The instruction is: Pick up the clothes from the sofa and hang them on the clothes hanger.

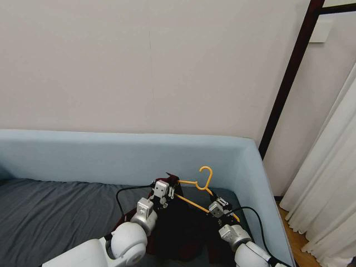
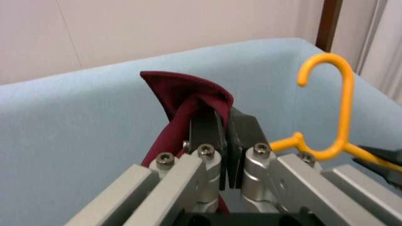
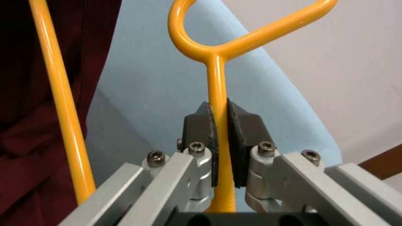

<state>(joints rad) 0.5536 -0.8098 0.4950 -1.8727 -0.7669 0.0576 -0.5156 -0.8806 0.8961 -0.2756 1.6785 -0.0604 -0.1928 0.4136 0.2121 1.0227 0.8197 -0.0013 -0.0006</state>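
Grippers both pressed together, we are seeing. Left gripper (image 2: pixel 226 127) is pinching a raised fold of the dark red garment (image 2: pixel 182 92) over the sofa (image 1: pixel 111 156), the rest lying on the seat. Right gripper (image 3: pixel 220 129) is clamping the orange hanger (image 3: pixel 213 70) on its arm below the hook, just right of the garment.

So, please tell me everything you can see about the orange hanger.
The orange hanger is a thin, glossy rod, apparently plastic or coated wire, with an open curved hook on top and arms leaving a junction below it. It is held up over the sofa, tilted, hook uppermost. The right gripper is shut on one arm below that junction. Dark red clothing hangs beside another rod; contact unclear.
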